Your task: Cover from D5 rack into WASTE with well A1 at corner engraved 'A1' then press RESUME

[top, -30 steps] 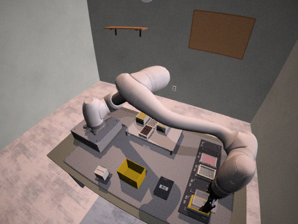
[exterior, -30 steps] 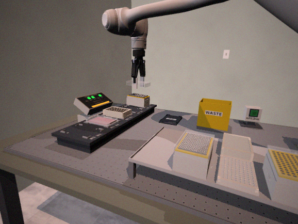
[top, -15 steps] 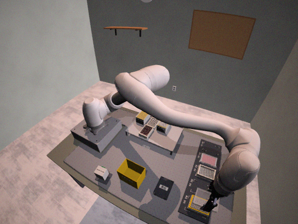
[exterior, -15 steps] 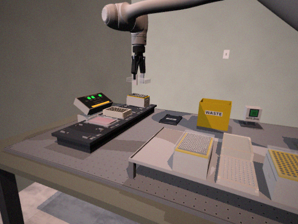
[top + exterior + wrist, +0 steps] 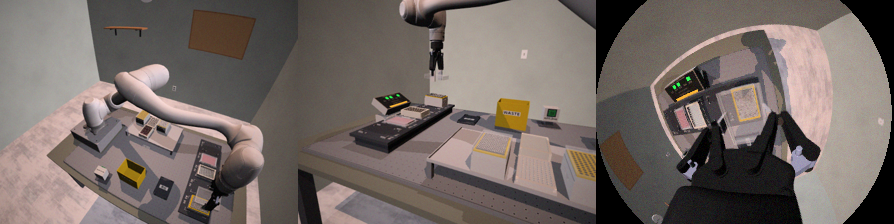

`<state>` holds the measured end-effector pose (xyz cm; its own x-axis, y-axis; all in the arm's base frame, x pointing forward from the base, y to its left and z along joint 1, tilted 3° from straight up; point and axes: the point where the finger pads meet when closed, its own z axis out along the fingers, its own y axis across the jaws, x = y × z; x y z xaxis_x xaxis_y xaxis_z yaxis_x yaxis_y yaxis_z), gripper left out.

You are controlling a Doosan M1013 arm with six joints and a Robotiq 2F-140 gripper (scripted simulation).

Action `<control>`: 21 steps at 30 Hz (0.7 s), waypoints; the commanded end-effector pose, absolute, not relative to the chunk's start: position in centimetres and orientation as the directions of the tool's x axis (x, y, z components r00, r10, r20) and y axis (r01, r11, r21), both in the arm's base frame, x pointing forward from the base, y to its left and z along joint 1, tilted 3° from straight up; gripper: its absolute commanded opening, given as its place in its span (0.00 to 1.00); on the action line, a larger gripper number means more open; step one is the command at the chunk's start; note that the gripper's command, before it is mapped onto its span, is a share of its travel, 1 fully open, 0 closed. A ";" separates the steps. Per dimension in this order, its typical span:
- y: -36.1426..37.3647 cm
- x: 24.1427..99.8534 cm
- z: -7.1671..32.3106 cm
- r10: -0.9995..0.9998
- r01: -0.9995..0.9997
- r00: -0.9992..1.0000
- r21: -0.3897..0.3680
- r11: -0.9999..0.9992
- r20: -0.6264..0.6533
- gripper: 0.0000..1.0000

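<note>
The clear cover [image 5: 437, 76] is held clamped in the gripper [image 5: 436, 69], high above the bared tip rack [image 5: 436, 99] left of centre in the exterior view; delivery into the yellow WASTE bin [image 5: 512, 114] and the RESUME key [image 5: 551, 113] remain outstanding.

Lab bench, tip racks [image 5: 492, 145] and well plate [image 5: 399, 120] sitting on a deck [image 5: 375, 140], WASTE bin [image 5: 512, 114] standing nearby

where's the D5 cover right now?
In the exterior view the clear cover hangs in the closed gripper, lifted well above the uncovered tip rack at the far end of the black deck, left of the yellow WASTE bin.
</note>
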<state>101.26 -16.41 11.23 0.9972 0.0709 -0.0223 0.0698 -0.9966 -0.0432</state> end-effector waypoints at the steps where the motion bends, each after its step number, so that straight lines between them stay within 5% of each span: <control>1: -16.4 101.3 11.8 0.071 0.070 0.997 -0.043 -0.997 -0.022 0.00; 21: -16.5 101.3 14.3 0.071 0.070 0.997 -0.043 -0.997 -0.022 0.00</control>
